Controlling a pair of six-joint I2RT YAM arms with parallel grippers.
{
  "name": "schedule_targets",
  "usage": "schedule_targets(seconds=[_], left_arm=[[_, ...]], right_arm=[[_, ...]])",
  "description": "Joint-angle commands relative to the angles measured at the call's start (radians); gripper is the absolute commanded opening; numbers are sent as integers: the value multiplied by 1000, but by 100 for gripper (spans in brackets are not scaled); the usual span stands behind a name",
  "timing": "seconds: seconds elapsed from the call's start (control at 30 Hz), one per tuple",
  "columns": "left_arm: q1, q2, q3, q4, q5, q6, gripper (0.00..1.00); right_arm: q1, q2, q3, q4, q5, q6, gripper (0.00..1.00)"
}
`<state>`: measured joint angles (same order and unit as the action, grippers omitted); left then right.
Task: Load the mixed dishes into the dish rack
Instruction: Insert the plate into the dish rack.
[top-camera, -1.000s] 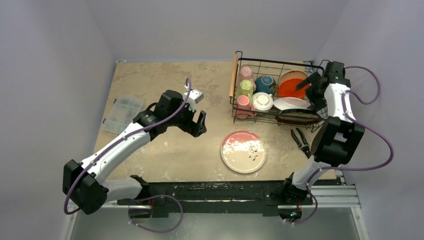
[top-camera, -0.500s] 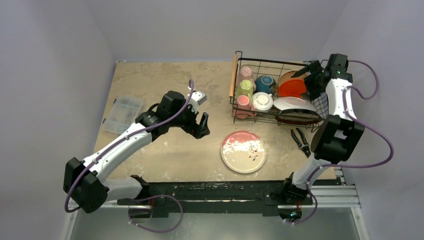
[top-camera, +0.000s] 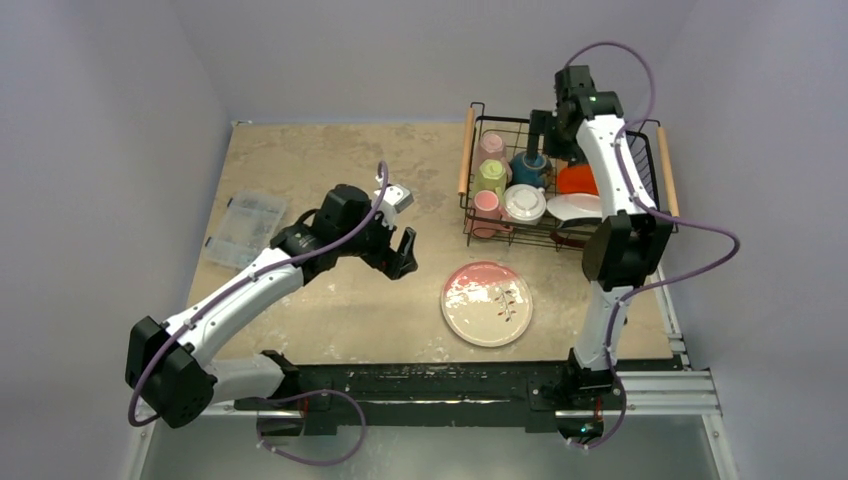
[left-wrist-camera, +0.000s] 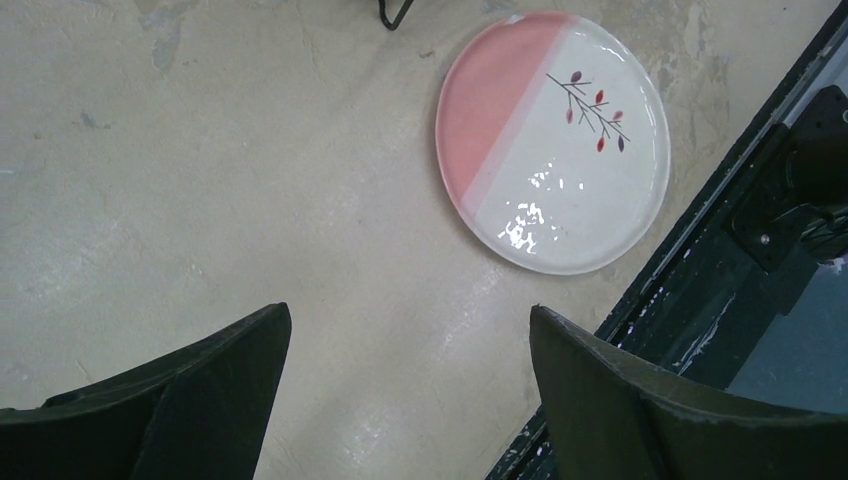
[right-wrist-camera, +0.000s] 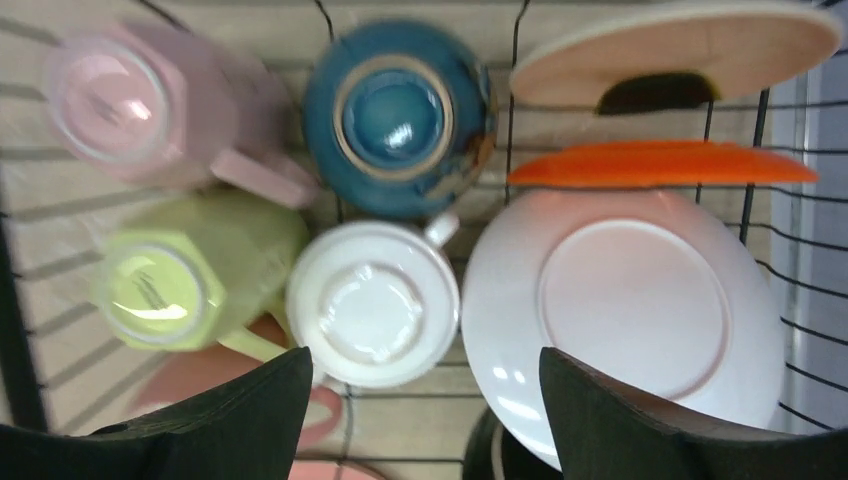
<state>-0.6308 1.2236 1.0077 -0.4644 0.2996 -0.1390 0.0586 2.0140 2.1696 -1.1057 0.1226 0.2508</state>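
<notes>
The dish rack (top-camera: 470, 225) stands at the back right and holds a pale pink mug (right-wrist-camera: 110, 100), a yellow-green mug (right-wrist-camera: 170, 285), a white mug (right-wrist-camera: 372, 303), a salmon mug (right-wrist-camera: 200, 385) and a teal bowl (right-wrist-camera: 397, 115), all upside down. Beside them stand a red-orange plate (right-wrist-camera: 660, 165), a white plate (right-wrist-camera: 625, 310) and a cream plate (right-wrist-camera: 680, 55). My right gripper (right-wrist-camera: 422, 352) hovers open and empty above them, over the rack's back (top-camera: 542, 135). A pink-and-white plate (top-camera: 487, 303) lies on the table. My left gripper (top-camera: 403, 248) hangs open to its left (left-wrist-camera: 408, 310).
A clear plastic compartment box (top-camera: 245, 228) lies near the table's left edge. The rack's wooden handles (top-camera: 465, 150) run along its short sides. The black base rail (left-wrist-camera: 700, 290) borders the near edge, close to the plate.
My right arm swung from the rack's right side up and left, over the back of the rack, and its jaws narrowed slightly. The left arm barely moved.
</notes>
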Motion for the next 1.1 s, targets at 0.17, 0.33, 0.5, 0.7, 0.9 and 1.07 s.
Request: schedule_targets(seconds=[0.17, 0.33, 0.5, 0.7, 0.9, 1.07], left_arm=[[-26, -19, -50, 106, 23, -46, 85], [-80, 27, 7, 98, 55, -56, 82], [-109, 16, 22, 56, 42, -71, 83], [-116, -18, -4, 35, 37, -79, 82], [-117, -35, -5, 23, 30, -75, 80], [-117, -44, -4, 13, 20, -63, 77]], right_arm=[[79, -48, -177, -100, 296, -291, 80], [130, -68, -303, -40, 437, -390, 79], [151, -79, -350, -42, 454, -420, 75], [166, -89, -427, -19, 485, -436, 74], [177, -56, -414, 40, 535, -461, 73], [186, -23, -426, 60, 503, -469, 70]])
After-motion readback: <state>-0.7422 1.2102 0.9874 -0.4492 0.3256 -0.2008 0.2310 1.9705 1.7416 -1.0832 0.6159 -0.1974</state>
